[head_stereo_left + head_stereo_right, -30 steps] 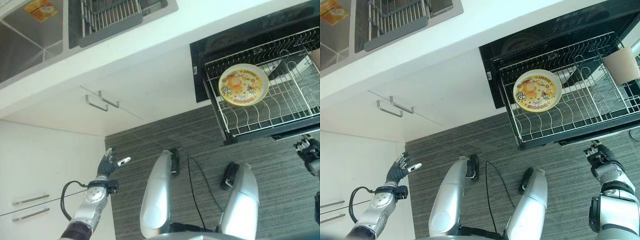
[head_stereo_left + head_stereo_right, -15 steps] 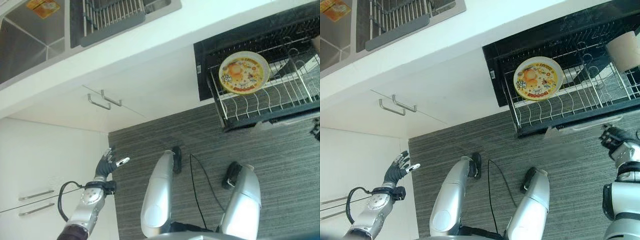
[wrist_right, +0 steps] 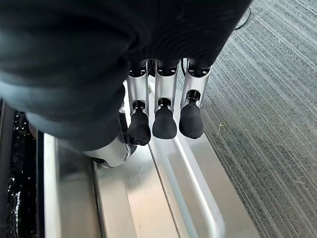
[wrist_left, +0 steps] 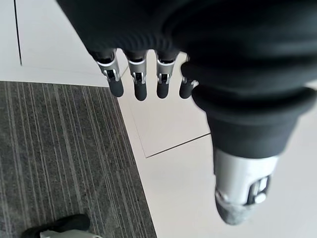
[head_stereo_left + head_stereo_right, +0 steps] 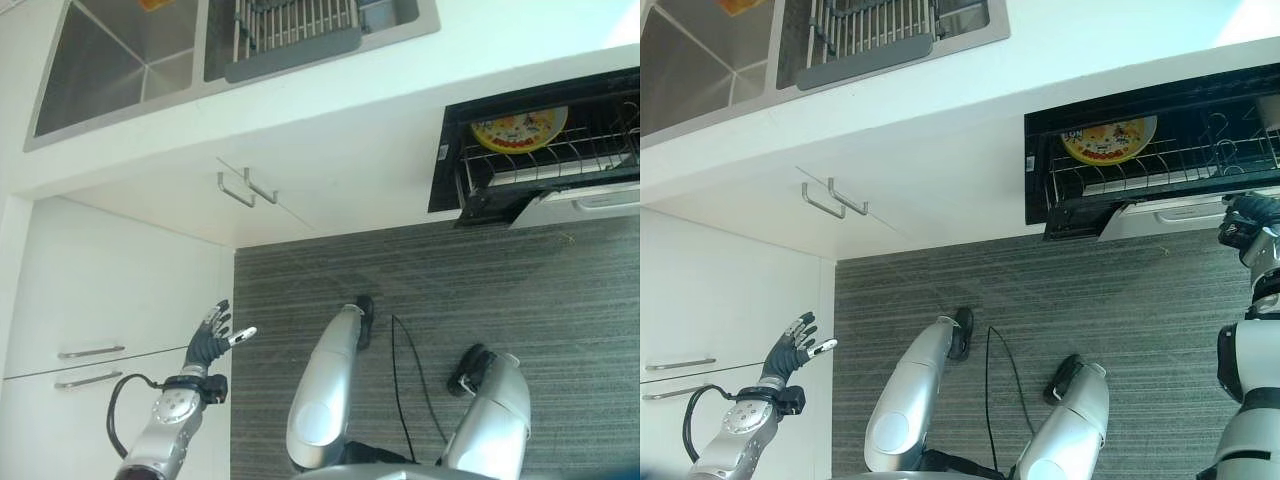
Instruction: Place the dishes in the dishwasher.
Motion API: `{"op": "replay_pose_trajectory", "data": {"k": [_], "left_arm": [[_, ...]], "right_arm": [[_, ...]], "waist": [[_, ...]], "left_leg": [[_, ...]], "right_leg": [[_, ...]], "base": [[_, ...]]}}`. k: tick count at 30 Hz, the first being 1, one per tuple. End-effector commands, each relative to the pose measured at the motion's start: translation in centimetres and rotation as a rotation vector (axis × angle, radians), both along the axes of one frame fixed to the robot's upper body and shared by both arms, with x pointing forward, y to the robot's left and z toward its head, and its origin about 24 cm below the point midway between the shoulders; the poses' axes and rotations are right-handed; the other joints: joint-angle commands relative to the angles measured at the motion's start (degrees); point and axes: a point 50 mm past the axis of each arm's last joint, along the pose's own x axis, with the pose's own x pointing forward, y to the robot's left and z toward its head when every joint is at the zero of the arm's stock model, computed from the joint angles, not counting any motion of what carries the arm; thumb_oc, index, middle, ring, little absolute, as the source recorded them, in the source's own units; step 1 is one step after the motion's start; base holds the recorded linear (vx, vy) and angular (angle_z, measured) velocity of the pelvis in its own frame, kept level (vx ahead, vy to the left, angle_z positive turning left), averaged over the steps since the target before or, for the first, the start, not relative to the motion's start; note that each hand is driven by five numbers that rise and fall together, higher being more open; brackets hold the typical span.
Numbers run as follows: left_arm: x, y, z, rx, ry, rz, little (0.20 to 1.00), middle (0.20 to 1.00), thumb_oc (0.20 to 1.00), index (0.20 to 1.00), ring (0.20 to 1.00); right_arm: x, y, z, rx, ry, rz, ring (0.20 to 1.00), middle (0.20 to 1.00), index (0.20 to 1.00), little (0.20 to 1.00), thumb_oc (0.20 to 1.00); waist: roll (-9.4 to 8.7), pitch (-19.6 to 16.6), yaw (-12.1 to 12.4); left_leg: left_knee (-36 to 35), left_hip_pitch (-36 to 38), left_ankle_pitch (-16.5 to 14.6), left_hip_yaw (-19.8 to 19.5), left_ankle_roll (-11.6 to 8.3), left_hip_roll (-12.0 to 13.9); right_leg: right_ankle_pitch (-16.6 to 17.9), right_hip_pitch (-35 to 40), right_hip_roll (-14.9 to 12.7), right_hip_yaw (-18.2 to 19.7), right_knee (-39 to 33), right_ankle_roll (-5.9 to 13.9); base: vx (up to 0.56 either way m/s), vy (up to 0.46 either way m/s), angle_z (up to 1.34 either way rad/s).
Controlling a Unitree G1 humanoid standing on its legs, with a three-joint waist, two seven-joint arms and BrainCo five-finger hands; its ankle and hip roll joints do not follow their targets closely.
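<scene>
A yellow patterned plate [image 5: 1108, 139] lies face up in the wire rack [image 5: 1140, 165] of the dishwasher drawer. The drawer is pushed most of the way into its black opening. Its steel front [image 5: 1170, 213] still sticks out a little. My right hand [image 5: 1250, 218] rests against that front at its right end. In the right wrist view its fingertips [image 3: 165, 119] lie straight on the steel panel [image 3: 198, 163] by the handle bar. My left hand [image 5: 208, 343] hangs open with spread fingers beside the white cabinet at the lower left, holding nothing.
A steel sink [image 5: 110, 50] with a dark dish rack [image 5: 295, 25] sits in the white counter above. White cabinet doors with metal handles [image 5: 245, 187] and drawers [image 5: 90, 365] line the left. Grey striped floor [image 5: 450, 290] lies before the dishwasher.
The drawer with the plate has slid back into the dishwasher, from fully out to nearly shut. My right hand followed it in. The camera view has shifted too.
</scene>
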Motion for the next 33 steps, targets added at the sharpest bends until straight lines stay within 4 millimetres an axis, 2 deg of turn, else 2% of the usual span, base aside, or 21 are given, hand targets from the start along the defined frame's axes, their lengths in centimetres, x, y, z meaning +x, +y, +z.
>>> {"op": "replay_pose_trajectory", "data": {"k": [1, 6, 12, 21, 25, 29, 33], "left_arm": [[-0.6, 2.9, 1.5, 0.111, -0.002, -0.003, 1.000, 1.000, 1.000, 1.000, 1.000], [-1.3, 4.5, 2.0, 0.139, 0.020, 0.006, 1.000, 1.000, 1.000, 1.000, 1.000], [-2.0, 5.4, 2.1, 0.155, 0.018, 0.015, 1.000, 1.000, 1.000, 1.000, 1.000], [-3.2, 6.9, 2.1, 0.191, 0.047, 0.010, 1.000, 1.000, 1.000, 1.000, 1.000], [-3.5, 7.4, 2.2, 0.214, 0.056, 0.004, 1.000, 1.000, 1.000, 1.000, 1.000], [-3.1, 7.9, 3.2, 0.224, 0.040, 0.001, 1.000, 1.000, 1.000, 1.000, 1.000], [-3.0, 8.2, 4.1, 0.231, 0.023, -0.020, 1.000, 1.000, 1.000, 1.000, 1.000]], "right_arm": [[2.3, 2.6, 10.0, -0.159, -0.306, 0.131, 0.200, 0.200, 0.200, 0.200, 0.200], [2.0, 2.4, 11.0, -0.171, -0.310, 0.108, 0.200, 0.200, 0.200, 0.200, 0.200], [1.7, 2.1, 11.5, -0.167, -0.319, 0.084, 0.200, 0.200, 0.200, 0.200, 0.200], [1.4, 2.7, 14.9, -0.245, -0.392, 0.051, 0.200, 0.200, 0.200, 0.200, 0.200], [1.2, 2.8, 15.9, -0.245, -0.422, 0.029, 0.200, 0.200, 0.200, 0.200, 0.200], [1.1, 2.8, 16.2, -0.230, -0.425, 0.023, 0.200, 0.200, 0.200, 0.200, 0.200], [1.3, 2.8, 15.4, -0.220, -0.412, 0.038, 0.200, 0.200, 0.200, 0.200, 0.200]], "waist": [[-0.10, -3.1, 4.2], [0.46, -2.8, 6.3], [1.44, -2.7, 8.5], [2.53, -3.1, 11.5], [1.74, -3.0, 12.4], [0.70, -2.8, 12.9], [-0.36, -2.7, 13.0]], "left_leg": [[-5.4, 2.5, -0.7, -3.5, -3.30, 2.2], [-5.5, 1.2, 0.2, -3.8, -3.05, 0.6], [-7.1, 0.1, 2.1, -4.3, -2.88, -0.5], [-9.0, -1.2, 3.7, -4.5, -2.35, -3.5], [-8.3, -2.2, 3.5, -4.7, -2.11, -3.7], [-8.0, -2.7, 3.4, -5.1, -1.67, -3.6], [-7.9, -2.8, 3.4, -5.4, -1.45, -3.1]], "right_leg": [[0.8, 1.9, -2.9, -0.7, -1.3, 2.12], [0.9, 2.8, -4.0, -2.4, -1.2, 2.48], [1.5, 3.8, -5.2, -4.4, -2.4, 2.95], [2.6, 6.3, -6.3, -7.2, -5.0, 3.39], [3.0, 6.9, -6.3, -8.1, -5.8, 3.21], [3.3, 7.2, -5.6, -8.9, -6.2, 3.05], [3.8, 8.0, -4.4, -9.9, -7.6, 3.02]], "base": [[0.09, 0.032, 0.23], [0.07, 0.008, 0.28], [0.08, 0.032, 0.18], [0.09, 0.056, 0.20], [0.06, 0.014, 0.00], [0.01, -0.040, 0.05], [-0.04, -0.076, 0.06]]}}
